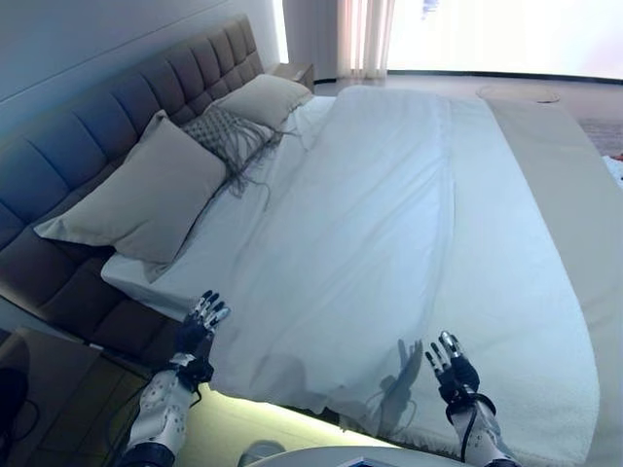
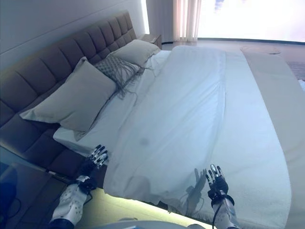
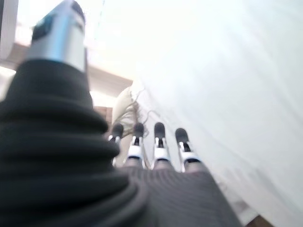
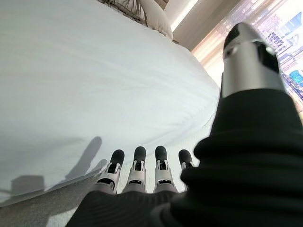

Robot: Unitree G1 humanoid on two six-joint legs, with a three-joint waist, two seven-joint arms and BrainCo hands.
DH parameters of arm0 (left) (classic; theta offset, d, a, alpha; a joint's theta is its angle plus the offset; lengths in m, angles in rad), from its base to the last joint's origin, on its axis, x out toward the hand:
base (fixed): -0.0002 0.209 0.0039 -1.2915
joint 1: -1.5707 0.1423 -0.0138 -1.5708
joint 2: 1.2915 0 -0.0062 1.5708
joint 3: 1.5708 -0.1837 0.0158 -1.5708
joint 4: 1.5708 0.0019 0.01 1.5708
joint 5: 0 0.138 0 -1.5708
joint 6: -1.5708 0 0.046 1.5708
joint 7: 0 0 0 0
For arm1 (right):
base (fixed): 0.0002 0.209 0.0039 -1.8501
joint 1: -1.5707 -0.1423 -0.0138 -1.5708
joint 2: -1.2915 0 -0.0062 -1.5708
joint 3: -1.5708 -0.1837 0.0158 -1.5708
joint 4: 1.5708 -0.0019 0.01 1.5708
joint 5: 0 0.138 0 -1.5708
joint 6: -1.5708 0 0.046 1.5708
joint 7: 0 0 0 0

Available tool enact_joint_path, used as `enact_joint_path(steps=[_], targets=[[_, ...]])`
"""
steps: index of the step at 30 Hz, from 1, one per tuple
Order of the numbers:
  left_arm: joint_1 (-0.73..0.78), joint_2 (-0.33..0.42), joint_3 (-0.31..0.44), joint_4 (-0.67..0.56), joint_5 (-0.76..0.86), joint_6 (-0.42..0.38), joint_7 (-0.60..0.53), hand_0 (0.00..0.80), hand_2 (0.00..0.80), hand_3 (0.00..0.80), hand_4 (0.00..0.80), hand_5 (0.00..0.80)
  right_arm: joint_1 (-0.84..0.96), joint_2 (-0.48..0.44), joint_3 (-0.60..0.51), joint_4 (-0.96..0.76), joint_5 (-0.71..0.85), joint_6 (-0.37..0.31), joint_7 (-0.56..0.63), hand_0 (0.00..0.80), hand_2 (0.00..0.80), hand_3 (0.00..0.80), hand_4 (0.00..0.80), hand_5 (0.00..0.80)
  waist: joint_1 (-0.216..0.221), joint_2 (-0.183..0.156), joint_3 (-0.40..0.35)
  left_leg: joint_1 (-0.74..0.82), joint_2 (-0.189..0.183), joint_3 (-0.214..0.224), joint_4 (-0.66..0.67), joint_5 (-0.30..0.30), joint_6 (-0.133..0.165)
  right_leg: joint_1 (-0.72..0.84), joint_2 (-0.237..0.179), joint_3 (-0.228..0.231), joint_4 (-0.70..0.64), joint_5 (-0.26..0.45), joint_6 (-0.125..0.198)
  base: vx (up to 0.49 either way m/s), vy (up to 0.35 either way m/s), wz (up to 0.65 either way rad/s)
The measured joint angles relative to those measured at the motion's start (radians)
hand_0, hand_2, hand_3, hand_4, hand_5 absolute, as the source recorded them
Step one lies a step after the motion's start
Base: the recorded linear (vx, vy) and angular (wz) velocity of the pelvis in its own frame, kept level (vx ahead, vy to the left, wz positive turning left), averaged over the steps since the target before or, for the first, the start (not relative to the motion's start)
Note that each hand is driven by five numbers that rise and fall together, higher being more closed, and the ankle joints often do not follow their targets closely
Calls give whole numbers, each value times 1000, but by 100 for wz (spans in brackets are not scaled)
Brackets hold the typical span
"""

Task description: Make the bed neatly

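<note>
White duvet lies spread across the bed, long axis parallel to the headboard, near edge overhanging the side you face. Your left hand and right hand hover at that edge, fingers straight, empty, likely placed to smooth it. Pillows lean on the headboard.

A bedroom: padded headboard, pillows, white duvet, curtains.
</note>
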Motion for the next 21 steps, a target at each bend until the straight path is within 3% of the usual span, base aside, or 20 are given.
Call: enact_joint_path(steps=[17, 21], targets=[[4, -27, -1, -8, -45, 10, 20, 0, 0, 0, 0, 0, 0, 34, 33, -25, -30, 1, -26, 0, 0, 0, 0, 0, -1, 1, 12, 32, -3, 32, -7, -1, 1, 32, 0, 2, -26, 6, 9, 10, -1, -1], [5, -27, -1, -15, -44, 10, 23, 0, 0, 0, 0, 0, 0, 27, 33, -20, -87, 44, -65, 0, 0, 0, 0, 0, -1, -2, 23, 40, -4, 42, -22, 0, 1, 32, -2, 2, -28, 8, 12, 44, -1, -1]])
